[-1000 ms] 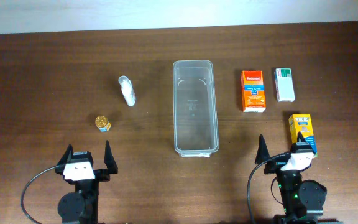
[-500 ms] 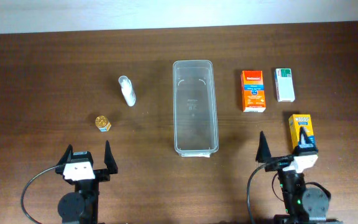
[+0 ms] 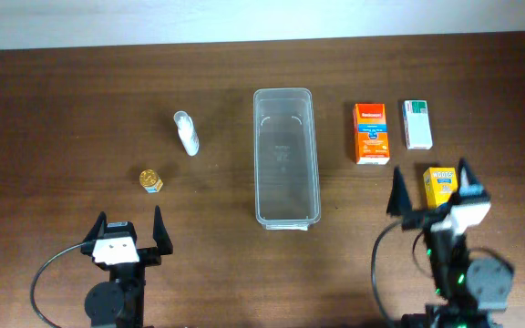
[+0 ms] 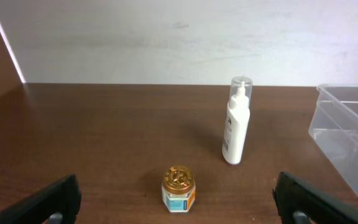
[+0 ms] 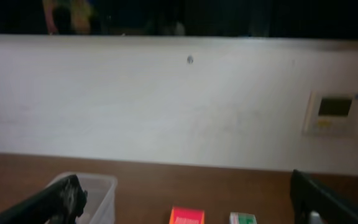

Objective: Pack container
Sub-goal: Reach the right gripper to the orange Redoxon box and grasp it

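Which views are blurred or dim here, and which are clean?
Overhead: sharp, evenly lit, faint reflections on the long clear plastic bin. Left wrist: crisp, white squeeze bottle in focus. Right wrist: dim and soft all over, orange cardboard box smeared at the bottom edge.

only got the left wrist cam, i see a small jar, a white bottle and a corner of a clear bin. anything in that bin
Observer: No. From overhead the clear bin is empty.
Operator: whats on its other side
Observer: Three small boxes lie to its right: an orange box, a white and green box and a yellow box.
Operator: and the right pincer
Observer: The right pincer is open and holds nothing. From overhead its fingers show on either side of the yellow box, but I cannot tell how high it is above the box.
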Robot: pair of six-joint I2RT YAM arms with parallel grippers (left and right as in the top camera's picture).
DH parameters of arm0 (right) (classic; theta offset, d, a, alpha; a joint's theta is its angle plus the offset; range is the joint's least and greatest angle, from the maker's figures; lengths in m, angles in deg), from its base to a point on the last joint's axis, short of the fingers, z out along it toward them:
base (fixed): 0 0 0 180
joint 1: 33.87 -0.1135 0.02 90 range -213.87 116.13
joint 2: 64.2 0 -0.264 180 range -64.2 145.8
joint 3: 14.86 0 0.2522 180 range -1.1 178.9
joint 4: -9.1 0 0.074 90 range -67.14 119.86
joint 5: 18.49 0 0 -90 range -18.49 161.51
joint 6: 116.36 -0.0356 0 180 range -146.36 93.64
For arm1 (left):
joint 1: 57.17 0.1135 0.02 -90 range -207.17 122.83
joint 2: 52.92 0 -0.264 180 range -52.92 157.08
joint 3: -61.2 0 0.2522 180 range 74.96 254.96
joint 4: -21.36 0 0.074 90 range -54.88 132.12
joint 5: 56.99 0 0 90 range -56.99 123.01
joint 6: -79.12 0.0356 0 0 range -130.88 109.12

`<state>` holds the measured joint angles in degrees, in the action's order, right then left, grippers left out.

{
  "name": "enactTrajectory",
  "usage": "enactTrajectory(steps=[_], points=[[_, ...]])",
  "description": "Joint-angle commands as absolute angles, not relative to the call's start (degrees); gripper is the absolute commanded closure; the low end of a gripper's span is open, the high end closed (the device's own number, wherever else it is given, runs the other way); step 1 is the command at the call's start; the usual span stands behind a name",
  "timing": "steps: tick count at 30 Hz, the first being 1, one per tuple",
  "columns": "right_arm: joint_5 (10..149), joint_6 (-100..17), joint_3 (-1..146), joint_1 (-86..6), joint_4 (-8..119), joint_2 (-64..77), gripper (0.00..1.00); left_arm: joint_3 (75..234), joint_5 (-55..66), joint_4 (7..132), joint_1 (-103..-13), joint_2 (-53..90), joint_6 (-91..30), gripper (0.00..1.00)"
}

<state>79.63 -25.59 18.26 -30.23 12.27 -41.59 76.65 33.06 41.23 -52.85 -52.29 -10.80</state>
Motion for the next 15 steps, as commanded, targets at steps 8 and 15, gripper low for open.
enactTrajectory(steps=[8, 15], points=[[79.9, -19.3, 59.5, -30.5, 43.8, 2.0, 0.02, 76.1, 33.4, 40.9, -52.7, -52.6, -9.9, 0.00], [80.0, -19.3, 82.3, -30.5, 70.4, 25.7, 0.02, 76.1, 33.4, 40.9, -52.7, -52.6, -9.9, 0.00]])
